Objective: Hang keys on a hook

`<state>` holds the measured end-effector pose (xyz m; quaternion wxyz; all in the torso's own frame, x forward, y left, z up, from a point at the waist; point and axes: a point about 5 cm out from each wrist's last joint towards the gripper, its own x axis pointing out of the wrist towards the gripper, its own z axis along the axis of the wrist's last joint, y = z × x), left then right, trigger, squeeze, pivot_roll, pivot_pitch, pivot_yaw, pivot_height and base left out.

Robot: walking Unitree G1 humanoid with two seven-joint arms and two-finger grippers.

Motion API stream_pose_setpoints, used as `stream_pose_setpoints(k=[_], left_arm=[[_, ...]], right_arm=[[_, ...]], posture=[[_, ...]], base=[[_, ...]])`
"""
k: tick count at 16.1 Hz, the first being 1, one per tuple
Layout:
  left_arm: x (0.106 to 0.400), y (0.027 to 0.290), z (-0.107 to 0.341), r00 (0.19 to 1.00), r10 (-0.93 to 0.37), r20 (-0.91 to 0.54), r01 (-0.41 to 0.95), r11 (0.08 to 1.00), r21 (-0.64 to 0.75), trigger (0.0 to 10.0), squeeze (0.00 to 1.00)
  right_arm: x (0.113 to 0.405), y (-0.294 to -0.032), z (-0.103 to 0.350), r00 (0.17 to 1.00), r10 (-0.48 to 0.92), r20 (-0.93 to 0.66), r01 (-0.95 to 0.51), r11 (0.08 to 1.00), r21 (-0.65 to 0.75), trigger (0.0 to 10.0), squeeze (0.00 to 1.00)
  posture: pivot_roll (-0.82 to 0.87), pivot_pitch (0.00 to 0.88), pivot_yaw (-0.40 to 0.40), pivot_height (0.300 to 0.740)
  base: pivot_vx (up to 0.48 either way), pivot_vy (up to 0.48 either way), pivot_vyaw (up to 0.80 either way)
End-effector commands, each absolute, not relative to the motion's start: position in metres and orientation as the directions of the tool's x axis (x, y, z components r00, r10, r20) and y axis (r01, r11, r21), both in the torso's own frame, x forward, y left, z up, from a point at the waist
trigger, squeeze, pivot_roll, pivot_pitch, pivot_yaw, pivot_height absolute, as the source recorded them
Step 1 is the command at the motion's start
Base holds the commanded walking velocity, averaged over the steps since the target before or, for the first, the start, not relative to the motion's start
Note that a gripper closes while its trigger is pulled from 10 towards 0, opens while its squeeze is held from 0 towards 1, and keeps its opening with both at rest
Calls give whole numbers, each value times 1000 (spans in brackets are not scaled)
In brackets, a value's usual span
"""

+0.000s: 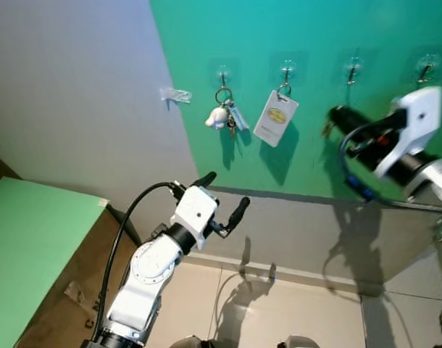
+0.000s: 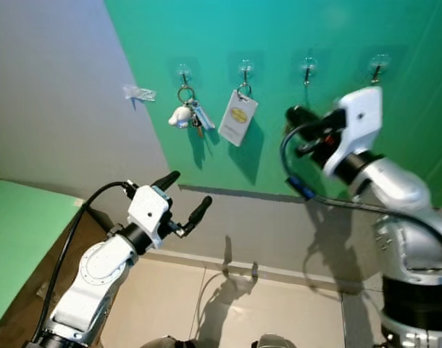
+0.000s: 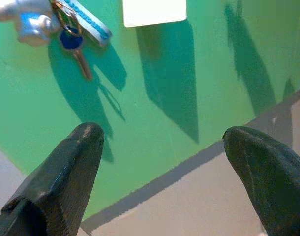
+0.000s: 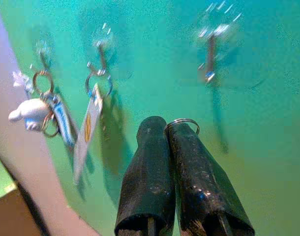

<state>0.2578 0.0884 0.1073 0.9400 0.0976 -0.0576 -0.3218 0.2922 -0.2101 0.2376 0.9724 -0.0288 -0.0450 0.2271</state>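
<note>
A: R hand [image 4: 167, 129] status?

B: Raised in front of the green wall [image 1: 366, 94], fingers [image 4: 150, 172] pressed together, pinching a metal key ring [image 4: 185, 122] at the tips. The ring pokes out past the fingertips; a small brass-coloured key dangles below them.

A: Where is it w.r.t. the hooks?

B: Tips sit below the third hook [image 1: 352, 72] from the robot's left, not touching it. That hook is bare. A fourth hook [image 1: 425, 70] is further to the right, above the R wrist housing.

A: L hand?

B: L hand [image 1: 222, 197] is lower, held out toward the base of the wall, fingers [image 3: 66, 172] spread wide, nothing between them. It points at the strip where green meets the grey lower wall [image 1: 293, 232].

A: What's already hanging?

B: First hook [image 1: 222, 73] carries a key bunch [image 1: 225, 112] w/ a white figure charm, a blue strap & a blue-headed key. Second hook [image 1: 285, 71] carries a white card tag [image 1: 276, 117] w/ a gold oval on it. Both hang flat against the wall, just beside each other, apart.

A: Anything else around?

B: Piece of clear tape [image 1: 174, 95] on the white wall to the left, a green-topped desk [image 1: 32, 239] at lower left, tiled floor [image 1: 279, 304] below w/ arm shadows on it
</note>
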Motion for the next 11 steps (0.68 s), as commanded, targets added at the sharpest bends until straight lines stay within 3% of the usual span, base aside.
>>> stream_pose_setpoints(k=[1,11], left_arm=[[260,89,108,781,-623,50,597,768,232,10000,0],[260,91,107,791,-610,55,583,778,234,10000,0]], right_arm=[[293,-209,249,880,462,106,-456,887,-74,10000,0],[305,-208,251,891,444,96,-446,895,4,10000,0]], posture=[[-267,24,138,740],[-239,29,130,740]], base=[[0,0,0],[0,0,0]])
